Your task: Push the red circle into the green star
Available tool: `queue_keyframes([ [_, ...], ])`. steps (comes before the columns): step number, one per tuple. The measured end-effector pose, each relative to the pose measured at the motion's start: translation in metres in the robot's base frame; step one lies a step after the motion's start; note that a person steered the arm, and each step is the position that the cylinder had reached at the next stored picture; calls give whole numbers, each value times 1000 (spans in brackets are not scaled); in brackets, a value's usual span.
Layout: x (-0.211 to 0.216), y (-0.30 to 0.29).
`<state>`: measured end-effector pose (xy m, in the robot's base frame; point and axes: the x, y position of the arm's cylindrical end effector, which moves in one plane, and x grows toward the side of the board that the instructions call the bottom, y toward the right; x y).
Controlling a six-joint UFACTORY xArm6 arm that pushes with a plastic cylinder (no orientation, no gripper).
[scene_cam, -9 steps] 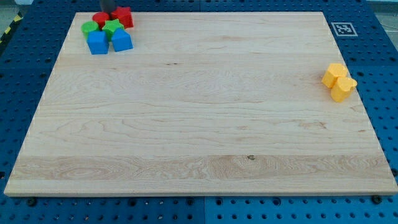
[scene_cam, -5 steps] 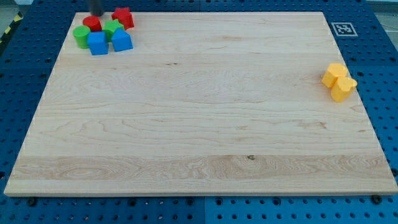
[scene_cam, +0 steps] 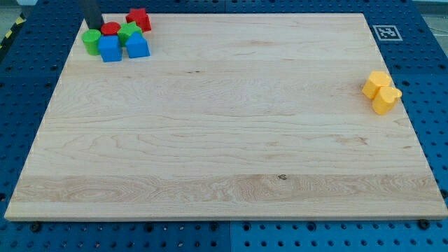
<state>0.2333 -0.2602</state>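
Observation:
The red circle (scene_cam: 110, 29) lies at the view's top left, touching the green star (scene_cam: 128, 32) on its right. My tip (scene_cam: 92, 26) stands just left of the red circle and above a green round block (scene_cam: 91, 41). A blue cube (scene_cam: 109, 49) sits below the red circle and a blue house-shaped block (scene_cam: 137, 46) below the star. Another red block (scene_cam: 138, 19) lies up and right of the star.
Two yellow blocks (scene_cam: 381, 92) sit together near the board's right edge. A square marker tag (scene_cam: 384, 32) is at the top right corner. The wooden board (scene_cam: 224, 140) lies on a blue pegboard.
My tip has moved left along the top edge, from above the red circle to its left side. The red circle has slid a little right against the green star; the green round block shifted left.

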Motion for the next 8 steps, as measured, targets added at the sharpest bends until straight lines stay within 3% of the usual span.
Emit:
queue_keyframes([
  [1, -18, -8],
  [3, 17, -7],
  [5, 51, 31],
  [6, 52, 31],
  [8, 13, 12],
])
